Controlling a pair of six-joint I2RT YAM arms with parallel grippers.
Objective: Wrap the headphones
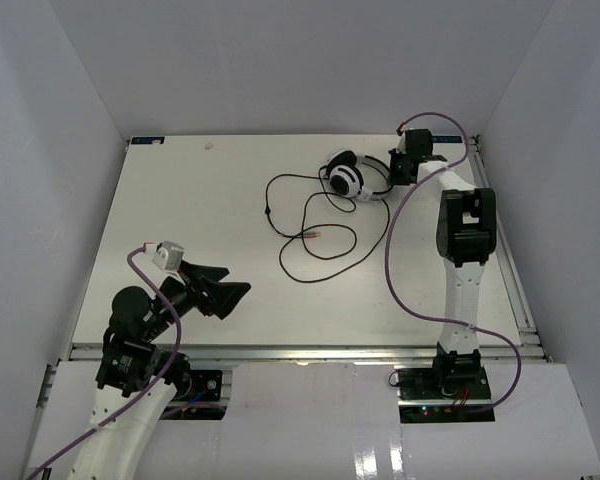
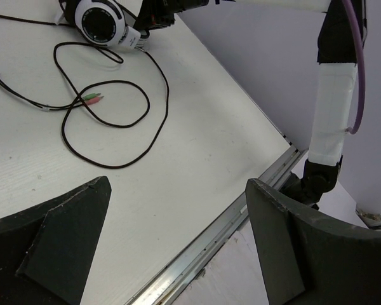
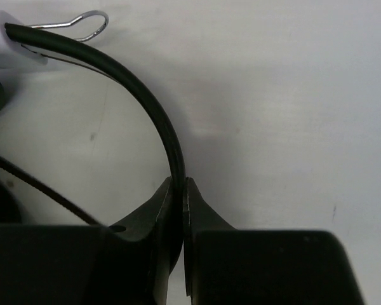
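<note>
Foreground: left pincer (image 2: 178, 190) agape above white table (image 1: 180, 210), grey walls (image 1: 280, 60) around; right pincer (image 3: 181, 185) clamps headband (image 3: 149, 101) of headphones (image 1: 350, 178), far right.

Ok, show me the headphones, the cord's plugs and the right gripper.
headphones (image 1: 349, 180): top external view, on the white ear cup.
cord's plugs (image 2: 91, 97): left wrist view, on the coloured jack tips.
right gripper (image 3: 181, 184): right wrist view, between fingertips shut on the headband (image 3: 133, 89).
</note>
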